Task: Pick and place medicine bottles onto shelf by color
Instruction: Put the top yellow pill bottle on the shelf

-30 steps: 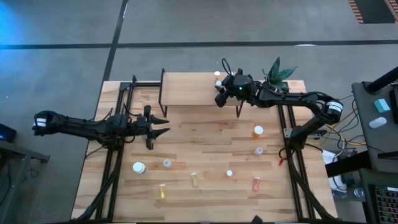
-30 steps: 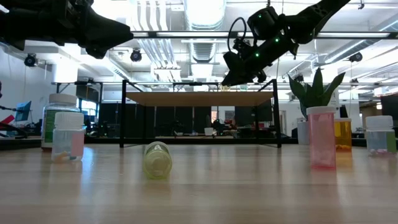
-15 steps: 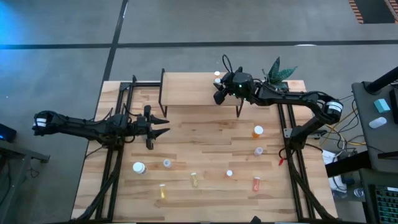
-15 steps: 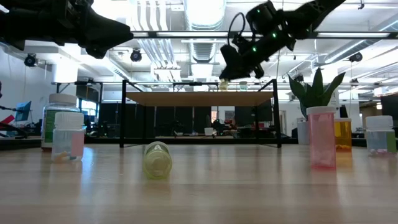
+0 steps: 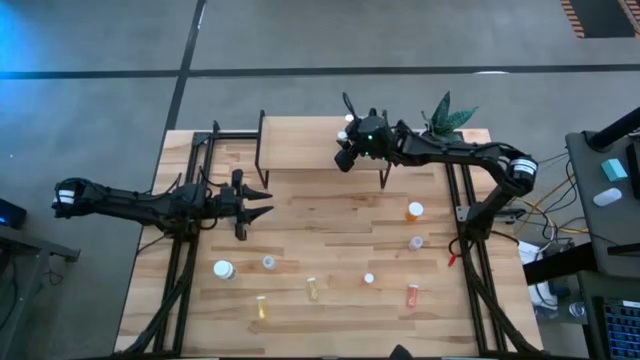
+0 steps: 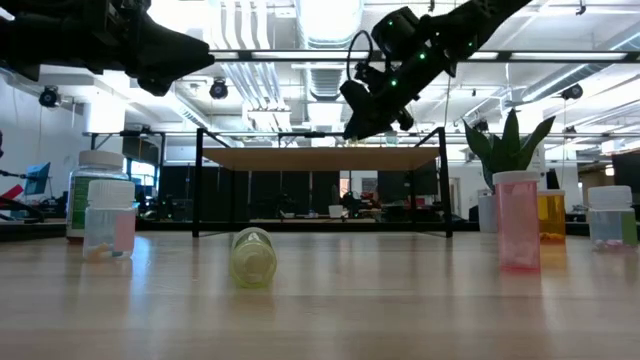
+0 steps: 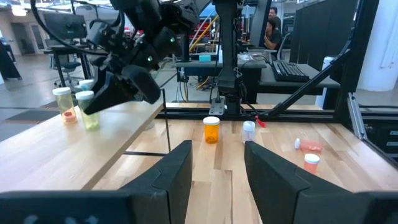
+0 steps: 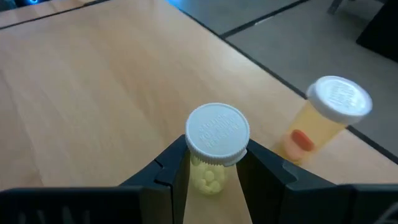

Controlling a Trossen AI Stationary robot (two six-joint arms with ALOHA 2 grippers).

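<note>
1. Over on the left side, the left gripper [image 5: 262, 204] just hung above the table [image 5: 330, 220], fingers spread apart and nothing between them. Looked like it was parked there so it wouldn't get in the way, since all the action was at the far end.

2. Moving right, the shelf [image 5: 300, 143] sat at the back edge of the table, pretty much in the middle. That's the drop-off spot, so it made sense the working arm was reaching over it.

3. The right gripper [image 5: 345, 158] was over the shelf's right part, fingers closed on a yellow bottle [image 8: 212, 155] just under its white cap, holding it upright. My guess is the upright hold was so it could be stood straight on the wood. I couldn't tell if the base was already touching the shelf top.

4. Just beside it on the shelf stood another bottle [image 8: 323, 121], yellowish with something orange-red inside. Putting the yellow one next to it fits the sort-by-color thing, I'd say.

5. The loose bottles [image 5: 315, 289] were scattered over the front half of the table, some lying on their sides. Farthest right were an orange one [image 5: 414, 211] and a red one [image 5: 412, 295], all waiting their turn, so the job looked far from done.
</note>
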